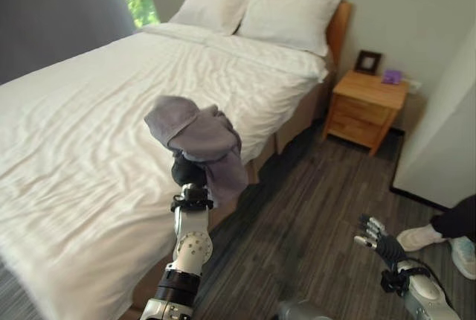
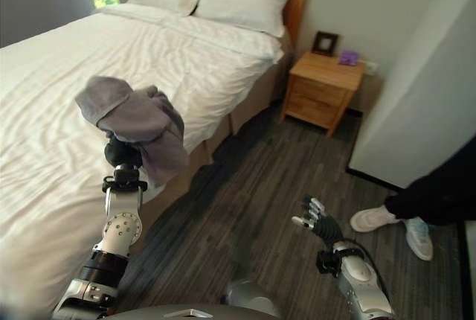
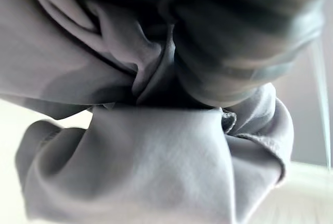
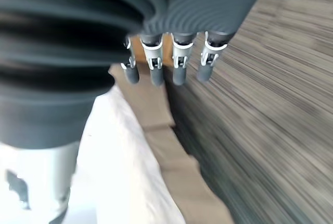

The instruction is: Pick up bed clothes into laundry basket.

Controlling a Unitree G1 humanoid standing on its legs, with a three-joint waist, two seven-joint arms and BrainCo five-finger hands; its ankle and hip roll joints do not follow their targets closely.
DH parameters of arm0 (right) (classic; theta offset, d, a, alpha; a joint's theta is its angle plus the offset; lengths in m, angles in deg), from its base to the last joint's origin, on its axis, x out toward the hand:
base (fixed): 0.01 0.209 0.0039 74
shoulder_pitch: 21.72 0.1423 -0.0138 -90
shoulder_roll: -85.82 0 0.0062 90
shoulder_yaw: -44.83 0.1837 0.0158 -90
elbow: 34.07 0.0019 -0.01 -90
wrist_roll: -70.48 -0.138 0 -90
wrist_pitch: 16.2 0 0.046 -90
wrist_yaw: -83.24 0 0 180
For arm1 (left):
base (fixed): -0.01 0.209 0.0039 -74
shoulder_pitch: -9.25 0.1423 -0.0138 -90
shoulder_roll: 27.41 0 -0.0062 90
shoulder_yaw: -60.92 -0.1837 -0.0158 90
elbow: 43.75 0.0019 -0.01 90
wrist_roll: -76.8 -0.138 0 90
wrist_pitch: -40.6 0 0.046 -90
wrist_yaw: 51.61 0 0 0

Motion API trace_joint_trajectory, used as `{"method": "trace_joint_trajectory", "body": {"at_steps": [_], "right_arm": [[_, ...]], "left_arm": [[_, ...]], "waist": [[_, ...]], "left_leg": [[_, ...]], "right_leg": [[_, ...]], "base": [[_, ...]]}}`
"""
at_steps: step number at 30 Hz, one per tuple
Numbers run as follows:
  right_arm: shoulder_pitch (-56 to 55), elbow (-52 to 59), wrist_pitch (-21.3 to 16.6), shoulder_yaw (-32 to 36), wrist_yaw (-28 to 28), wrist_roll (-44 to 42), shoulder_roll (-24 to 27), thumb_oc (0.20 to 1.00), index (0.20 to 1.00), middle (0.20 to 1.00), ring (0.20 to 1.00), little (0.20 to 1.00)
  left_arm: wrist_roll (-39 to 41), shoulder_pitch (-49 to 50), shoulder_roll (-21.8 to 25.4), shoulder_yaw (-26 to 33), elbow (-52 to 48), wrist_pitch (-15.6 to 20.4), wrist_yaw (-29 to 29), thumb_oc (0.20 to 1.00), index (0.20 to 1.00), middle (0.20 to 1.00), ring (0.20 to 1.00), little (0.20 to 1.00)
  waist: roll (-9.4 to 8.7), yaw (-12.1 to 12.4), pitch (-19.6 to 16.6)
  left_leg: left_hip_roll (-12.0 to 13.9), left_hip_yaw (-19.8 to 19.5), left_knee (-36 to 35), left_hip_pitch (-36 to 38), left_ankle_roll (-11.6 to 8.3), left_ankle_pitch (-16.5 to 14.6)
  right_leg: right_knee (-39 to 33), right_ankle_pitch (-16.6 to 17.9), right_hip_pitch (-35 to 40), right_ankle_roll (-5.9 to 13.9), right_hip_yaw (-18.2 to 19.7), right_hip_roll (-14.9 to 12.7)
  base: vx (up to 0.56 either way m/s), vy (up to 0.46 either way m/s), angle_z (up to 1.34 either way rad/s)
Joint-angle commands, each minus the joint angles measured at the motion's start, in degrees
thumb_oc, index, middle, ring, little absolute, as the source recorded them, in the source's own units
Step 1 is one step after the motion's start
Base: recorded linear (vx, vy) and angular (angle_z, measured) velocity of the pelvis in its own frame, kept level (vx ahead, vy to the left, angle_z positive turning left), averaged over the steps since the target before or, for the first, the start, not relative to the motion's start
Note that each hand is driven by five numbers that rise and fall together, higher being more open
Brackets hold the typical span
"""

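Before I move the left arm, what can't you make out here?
- Left hand: its fingers are buried under the grey garment in both eye views and its wrist view.
- Laundry basket: location unknown.
- Person: cut off by the right edge.
- Right hand: empty, over the wooden floor.

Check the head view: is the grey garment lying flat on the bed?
No, the grey garment is bunched on the raised left hand, above the bed's edge.

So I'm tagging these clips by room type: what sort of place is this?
A bedroom, quite likely a home or hotel room: a made bed with white sheets and two pillows, a wooden nightstand beside it, and dark wood flooring.
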Motion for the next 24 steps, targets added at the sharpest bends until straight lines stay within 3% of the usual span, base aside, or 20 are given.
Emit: {"method": "trace_joint_trajectory", "body": {"at_steps": [1, 2, 3, 4, 5, 6, 7, 9, 12, 13, 14, 15, 16, 18, 19, 21, 24], "right_arm": [[-2.36, 2.84, -3.02, 0.75, 0.19, -0.18, 2.99, 1.0, 1.0, 1.0, 1.0, 1.0], [-1.37, 1.03, -3.06, 0.93, -0.18, -1.05, 2.68, 1.0, 1.0, 1.0, 1.0, 1.0], [-0.48, 0.37, -3.09, 0.63, -0.53, -1.11, 2.86, 1.0, 1.0, 1.0, 1.0, 1.0], [-0.02, 0.22, -3.19, 0.76, -0.38, -0.91, 2.8, 1.0, 1.0, 1.0, 1.0, 1.0], [-0.18, 0.45, -2.6, 1.62, -1.43, -2.66, 2.45, 1.0, 1.0, 1.0, 1.0, 1.0], [-0.21, 0.47, -2.57, 1.63, -1.45, -2.69, 2.49, 1.0, 1.0, 1.0, 1.0, 1.0], [0.58, -0.56, -2.66, 1.41, -1.34, -2.93, 1.59, 1.0, 1.0, 1.0, 1.0, 1.0], [1.01, 0.11, -2.93, 1.67, -1.2, -3.09, 0.67, 1.0, 1.0, 1.0, 1.0, 1.0], [0.25, -0.53, -3.23, 2.83, -1.09, -3.67, -0.91, 1.0, 1.0, 1.0, 1.0, 1.0], [-0.48, -0.75, -3.3, 3.42, -0.68, -2.45, -1.66, 1.0, 1.0, 1.0, 1.0, 1.0], [-0.68, -0.85, -3.36, 3.93, 0.27, -1.3, -1.93, 1.0, 1.0, 1.0, 1.0, 1.0], [-1.06, -0.55, -3.4, 4.32, 0.74, -1.47, -2.23, 1.0, 1.0, 1.0, 1.0, 1.0], [-1.04, -0.54, -3.39, 4.32, 0.74, -1.47, -2.24, 1.0, 1.0, 1.0, 1.0, 1.0], [-2.45, -0.34, -3.5, 5.6, 0.31, -1.9, -3.36, 1.0, 1.0, 1.0, 1.0, 1.0], [-2.71, 0.03, -3.46, 6.0, 0.25, -1.66, -3.31, 1.0, 1.0, 1.0, 1.0, 1.0], [-1.87, -1.09, -3.6, 6.34, 1.39, -0.53, -3.1, 1.0, 1.0, 1.0, 1.0, 1.0], [-0.02, -0.16, -3.13, 5.57, 1.69, 0.93, -2.71, 1.0, 1.0, 1.0, 1.0, 1.0]], "left_arm": [[-3.68, -2.82, 1.34, 2.91, 0.41, 2.81, -1.74, 0.2, 0.2, 0.2, 0.2, 0.2], [-5.12, -2.37, 2.35, 3.29, 0.46, 4.01, -1.71, 0.2, 0.2, 0.2, 0.2, 0.2], [-5.69, -1.91, 2.75, 3.51, -0.18, 4.26, -2.15, 0.2, 0.2, 0.2, 0.2, 0.2], [-5.99, -1.02, 2.91, 3.09, -0.26, 4.81, -2.56, 0.2, 0.2, 0.2, 0.2, 0.2], [-5.39, -0.69, 2.47, 3.58, -0.61, 3.8, -3.61, 0.2, 0.2, 0.2, 0.2, 0.2], [-5.35, -0.67, 2.45, 3.59, -0.6, 3.79, -3.65, 0.2, 0.2, 0.2, 0.2, 0.2], [-6.34, -1.29, 3.49, 3.2, 0.45, 4.08, -4.43, 0.2, 0.2, 0.2, 0.2, 0.2], [-6.82, -1.68, 4.48, 3.32, 1.09, 4.6, -3.79, 0.2, 0.2, 0.2, 0.2, 0.2], [-7.31, -1.41, 5.66, 4.0, 0.6, 4.86, -3.8, 0.2, 0.2, 0.2, 0.2, 0.2], [-9.0, -1.24, 6.9, 4.48, 0.7, 4.72, -3.11, 0.2, 0.2, 0.2, 0.2, 0.2], [-10.4, -0.92, 7.77, 4.81, 0.86, 4.04, -2.26, 0.2, 0.2, 0.2, 0.2, 0.2], [-10.81, -0.83, 7.96, 4.93, 0.94, 3.85, -1.66, 0.2, 0.2, 0.2, 0.2, 0.2], [-10.82, -0.84, 7.98, 4.95, 0.93, 3.85, -1.65, 0.2, 0.2, 0.2, 0.2, 0.2], [-11.06, -0.13, 8.32, 5.94, -0.45, 3.39, -1.48, 0.2, 0.2, 0.2, 0.2, 0.2], [-11.57, 0.2, 8.24, 6.16, -0.87, 2.92, -1.14, 0.2, 0.2, 0.2, 0.2, 0.2], [-13.07, 1.06, 8.9, 7.2, -2.5, 2.63, -0.03, 0.2, 0.2, 0.2, 0.2, 0.2], [-14.66, 3.08, 10.1, 9.74, -4.16, 1.31, 0.68, 0.2, 0.2, 0.2, 0.2, 0.2]], "waist": [[1.31, 0.7, 1.79], [2.01, 2.1, 1.78], [2.42, 3.24, 2.04], [3.22, 3.3, 2.17], [3.42, 1.98, 2.04], [3.42, 2.26, 2.04], [4.13, 0.7, 1.96], [4.36, 0.36, 1.92], [4.36, 0.4, 1.98], [3.89, 1.29, 3.92], [4.75, 2.46, 5.26], [5.21, 2.3, 6.07], [5.16, 2.22, 6.02], [5.82, 3.11, 5.63], [5.9, 3.5, 5.14], [6.63, 5.75, 3.99], [6.22, 9.19, 1.93]], "left_leg": [[-1.97, -3.31, -10.31, 2.95, 3.0, 3.87], [-6.91, -16.46, -21.38, 3.79, 3.47, 0.06], [-8.65, -20.99, -23.7, 4.25, 3.68, -0.52], [-9.18, -22.03, -26.65, 4.91, 4.23, -1.15], [-8.83, -18.36, -28.06, 5.92, 4.7, -2.88], [-8.8, -18.06, -28.08, 6.03, 4.74, -2.94], [-8.41, -12.84, -29.82, 7.3, 6.25, -4.07], [-9.35, -7.85, -32.67, 8.48, 7.27, -3.48], [-10.57, -4.73, -34.81, 9.55, 8.72, -3.65], [-10.47, -1.24, -35.38, 9.75, 8.41, -2.02], [-9.58, 0.82, -35.46, 9.74, 8.1, -1.49], [-9.23, 2.51, -36.25, 9.7, 8.03, -0.43], [-9.28, 2.45, -36.3, 9.61, 8.02, -0.3], [-8.41, 9.27, -38.22, 9.84, 8.46, 1.28], [-8.38, 10.65, -38.65, 10.04, 8.56, 1.12], [-8.41, 14.66, -38.52, 10.39, 9.28, 0.16], [-8.75, 22.03, -39.18, 10.79, 10.35, -0.23]], "right_leg": [[-19.92, 11.49, 6.63, 8.53, 7.07, -4.27], [-20.33, 12.12, 5.94, 11.0, 15.54, -3.61], [-19.74, 12.26, 5.54, 11.62, 18.61, -2.99], [-19.22, 12.19, 4.99, 12.28, 19.84, -2.77], [-19.53, 12.32, 4.2, 13.24, 21.15, -3.34], [-19.53, 12.32, 4.21, 13.28, 21.45, -3.3], [-20.85, 13.62, 2.38, 15.1, 22.68, -4.15], [-22.12, 15.94, 0.26, 17.25, 24.43, -5.12], [-22.55, 18.33, -2.23, 18.77, 24.78, -5.61], [-20.3, 20.31, -7.45, 18.41, 15.01, -6.45], [-17.28, 17.98, -8.76, 15.57, 2.04, -9.65], [-13.88, 16.14, -8.16, 14.04, -5.59, -11.11], [-13.88, 16.19, -8.24, 14.02, -5.63, -11.17], [-5.78, 11.17, -5.38, 12.74, -15.11, -12.78], [-5.33, 9.79, -3.75, 12.35, -16.88, -13.5], [-1.23, 8.19, 0.03, 12.49, -25.04, -18.04], [-2.21, 11.56, 5.75, 13.94, -34.84, -23.21]], "base": [[0.23, 0.346, -2.36], [0.21, 0.321, -3.05], [0.24, 0.398, -3.61], [0.05, 0.253, -3.31], [0.02, 0.19, -3.27], [0.01, 0.381, -3.08], [-0.03, 0.39, -2.14], [-0.08, 0.406, -1.25], [-0.09, 0.162, -1.75], [-0.33, 0.156, -1.71], [-0.41, 0.127, -1.31], [-0.22, 0.129, -0.93], [-0.2, 0.148, -1.13], [-0.16, 0.191, -1.05], [-0.08, 0.155, -1.14], [0.01, 0.101, -1.41], [-0.01, 0.057, -1.23]]}}
